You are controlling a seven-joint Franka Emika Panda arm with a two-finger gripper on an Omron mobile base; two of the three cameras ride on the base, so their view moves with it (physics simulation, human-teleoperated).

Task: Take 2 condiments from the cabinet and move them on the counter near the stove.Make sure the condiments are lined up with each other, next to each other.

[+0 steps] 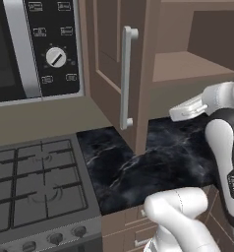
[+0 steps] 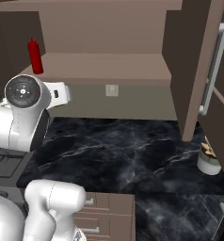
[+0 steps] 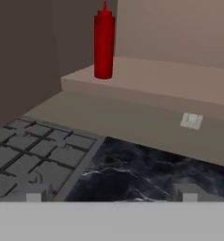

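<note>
A rendered home kitchen. At lower left, a gas stove (image 1: 35, 187) with black grates and knobs sits beside a glossy black marbled counter (image 1: 153, 162). A microwave (image 1: 35, 44) fills the upper left, and an open brown wall cabinet (image 1: 138, 69) stands at upper right.

A microwave (image 1: 35, 49) with a round dial (image 1: 55, 57) fills the left base view's 10 o'clock corner. In the right base view a wall outlet (image 2: 112, 90) sits near 12 o'clock, a small pot (image 2: 209, 161) at 4 o'clock, and drawers (image 2: 104, 214) low at 6 o'clock.
</note>
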